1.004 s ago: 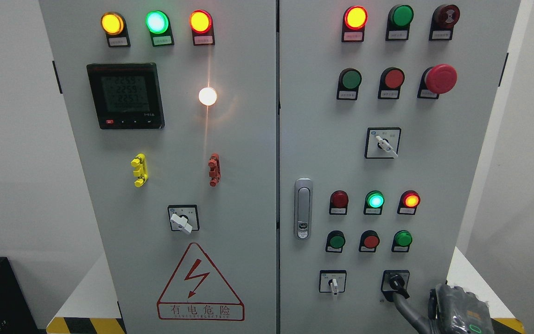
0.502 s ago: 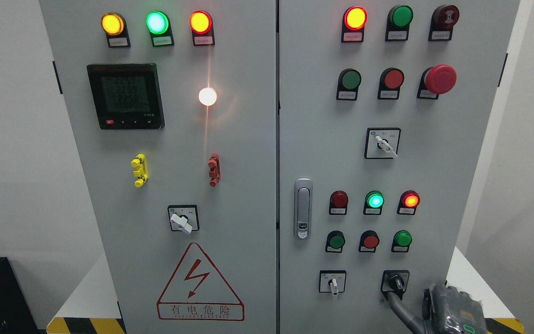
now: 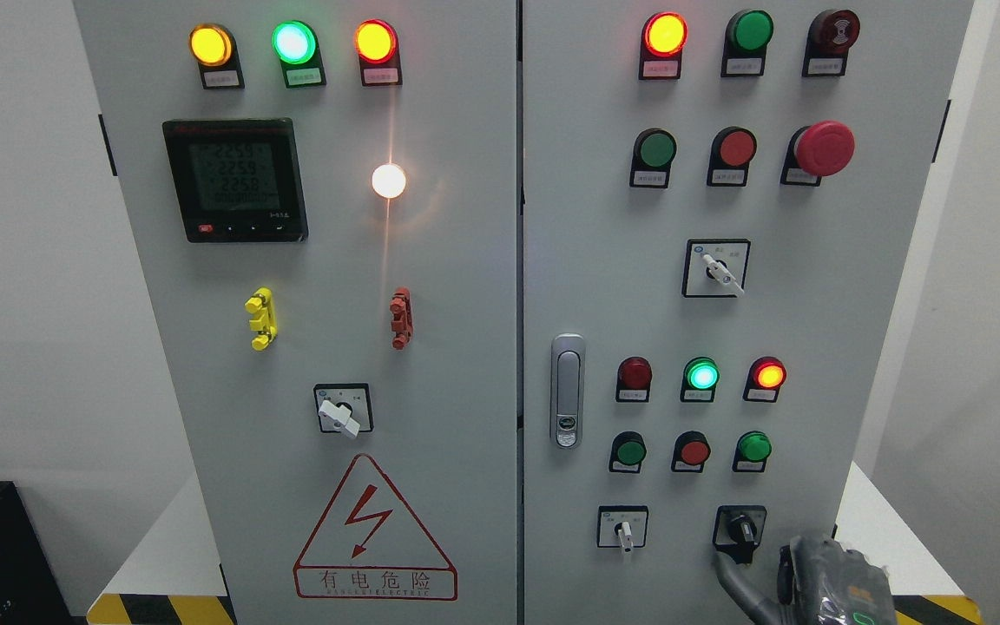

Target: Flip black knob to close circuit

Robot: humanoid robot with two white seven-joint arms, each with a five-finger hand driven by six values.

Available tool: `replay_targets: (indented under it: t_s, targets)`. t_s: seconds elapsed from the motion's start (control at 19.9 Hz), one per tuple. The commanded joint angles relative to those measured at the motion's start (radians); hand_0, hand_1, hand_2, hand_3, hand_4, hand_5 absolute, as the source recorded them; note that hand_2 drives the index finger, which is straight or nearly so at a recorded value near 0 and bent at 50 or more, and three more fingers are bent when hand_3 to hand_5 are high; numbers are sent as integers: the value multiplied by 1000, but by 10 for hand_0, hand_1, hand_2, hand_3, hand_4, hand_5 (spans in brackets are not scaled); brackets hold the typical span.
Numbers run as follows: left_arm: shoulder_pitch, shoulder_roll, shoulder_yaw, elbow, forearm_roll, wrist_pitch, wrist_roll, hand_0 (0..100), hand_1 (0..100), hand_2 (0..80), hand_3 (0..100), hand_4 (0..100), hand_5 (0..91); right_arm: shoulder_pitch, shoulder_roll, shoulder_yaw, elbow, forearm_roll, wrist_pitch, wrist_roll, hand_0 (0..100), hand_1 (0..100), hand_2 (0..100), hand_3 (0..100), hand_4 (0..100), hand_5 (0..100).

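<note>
From the head view you see the black knob (image 3: 740,526) low on the cabinet's right door (image 3: 821,330), its handle pointing down. Your right hand (image 3: 799,583) sits at the bottom edge, one finger (image 3: 730,573) reaching just under the knob; whether it grips anything, you cannot tell.

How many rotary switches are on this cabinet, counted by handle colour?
White handle: 3
Black knob: 1
Total: 4
</note>
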Motion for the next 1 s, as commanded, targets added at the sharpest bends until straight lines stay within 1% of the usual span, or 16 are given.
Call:
replay_targets:
  t_s: [0.0,0.25,0.35,0.4,0.5,0.6,0.65,0.7,0.75,0.8,0.85,0.9,0.95]
  targets:
    - [22,-1,0,-23,0,0,0,120,556,0,0,0,0,25,0,33,-62,0,1,0,0,0,892,1000,912,974]
    - [22,-1,0,-23,0,0,0,120,556,0,0,0,0,86,5,29,-158,-5,1,0,0,0,883,1000,912,975]
    - [22,1,0,-23,0,0,0,120,556,0,0,0,0,119,8,28,-203,-58,1,-6,0,0,878,1000,905,974]
    - [22,-1,0,-23,0,0,0,120,556,0,0,0,0,135,9,28,-221,-101,2,-22,0,0,858,1000,895,965]
    - [22,1,0,-23,0,0,0,120,556,0,0,0,0,175,29,25,-252,-181,1,-63,0,0,804,985,874,916]
    - [22,-1,0,-23,0,0,0,120,556,0,0,0,0,218,48,23,-289,-255,1,-75,0,8,729,960,853,839]
    - [22,-1,0,-23,0,0,0,120,556,0,0,0,0,240,58,23,-303,-301,-1,-85,0,8,714,954,846,826]
    - [22,-1,0,-23,0,0,0,120,556,0,0,0,0,257,72,23,-316,-357,-5,-97,0,8,679,936,835,795]
    - [22,-1,0,-23,0,0,0,120,556,0,0,0,0,270,78,23,-326,-414,-5,-112,0,8,638,911,813,765]
    - [22,-1,0,-23,0,0,0,120,556,0,0,0,0,283,78,25,-336,-480,-7,-135,0,9,624,893,803,751]
    - [22,-1,0,-23,0,0,0,120,556,0,0,0,0,295,78,25,-346,-550,-10,-158,0,13,571,842,775,694]
    - [22,-1,0,-23,0,0,0,120,556,0,0,0,0,307,77,26,-353,-627,-10,-180,0,14,537,814,755,666]
    - [22,-1,0,-23,0,0,0,120,556,0,0,0,0,318,77,26,-359,-710,-10,-199,0,15,491,775,720,603]
